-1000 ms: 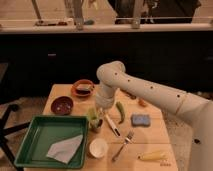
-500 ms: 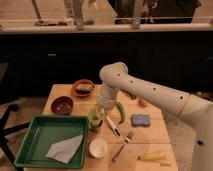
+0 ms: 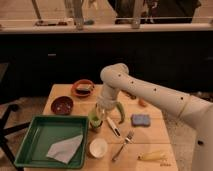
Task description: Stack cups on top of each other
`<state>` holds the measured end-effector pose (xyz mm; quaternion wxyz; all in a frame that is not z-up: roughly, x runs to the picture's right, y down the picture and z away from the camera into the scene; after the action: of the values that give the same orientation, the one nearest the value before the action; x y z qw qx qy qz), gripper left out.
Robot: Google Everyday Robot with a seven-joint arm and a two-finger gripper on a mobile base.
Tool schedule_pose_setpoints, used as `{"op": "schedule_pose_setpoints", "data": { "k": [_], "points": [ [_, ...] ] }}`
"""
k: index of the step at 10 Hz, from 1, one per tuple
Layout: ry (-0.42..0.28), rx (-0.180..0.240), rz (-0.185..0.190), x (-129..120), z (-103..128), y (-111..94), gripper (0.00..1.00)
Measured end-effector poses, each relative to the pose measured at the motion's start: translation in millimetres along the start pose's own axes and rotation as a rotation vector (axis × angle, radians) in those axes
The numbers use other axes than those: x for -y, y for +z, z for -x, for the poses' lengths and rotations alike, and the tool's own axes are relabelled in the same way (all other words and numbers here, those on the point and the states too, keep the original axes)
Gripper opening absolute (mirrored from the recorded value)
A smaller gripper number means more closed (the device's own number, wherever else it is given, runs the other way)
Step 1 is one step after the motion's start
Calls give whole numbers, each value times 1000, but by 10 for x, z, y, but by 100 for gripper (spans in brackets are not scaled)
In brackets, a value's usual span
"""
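Gripper: the gripper (image 3: 101, 111) hangs low over the middle of the wooden table (image 3: 150, 135), at the end of a white arm (image 3: 150, 92) reaching in from the right; whether its jaws are apart or together cannot be told.
Green cup: a small pale yellow-green cup (image 3: 95, 121) is tilted at the gripper's fingertips, just off the tray's right rim; whether the two touch cannot be told.
Metal cup: the silver-grey one cannot be made out.
Near the cup: a white-handled utensil (image 3: 114, 126) lies slantwise just to its right, a fork (image 3: 123, 144) beyond that.
Front edge: a round white cup (image 3: 97, 148) sits near the table's front, beside the tray.
Tray: a green tray (image 3: 30, 150) fills the left front corner, holding a crumpled pale cloth (image 3: 64, 148).
Behind: a dark red bowl (image 3: 62, 105) sits at the left; an orange-rimmed dish (image 3: 82, 88) sits farther back.
Right side: a blue sponge (image 3: 140, 120) lies right of the gripper, a small orange object (image 3: 142, 103) behind it, a yellow item (image 3: 151, 156) near the front.
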<state>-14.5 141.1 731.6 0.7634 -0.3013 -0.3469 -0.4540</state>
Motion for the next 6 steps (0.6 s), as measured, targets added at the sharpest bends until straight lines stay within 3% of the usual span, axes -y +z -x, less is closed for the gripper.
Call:
{"op": "schedule_pose_setpoints", "data": {
  "k": [6],
  "points": [
    [1, 0, 0, -3, -1, -1, 76]
  ]
}}
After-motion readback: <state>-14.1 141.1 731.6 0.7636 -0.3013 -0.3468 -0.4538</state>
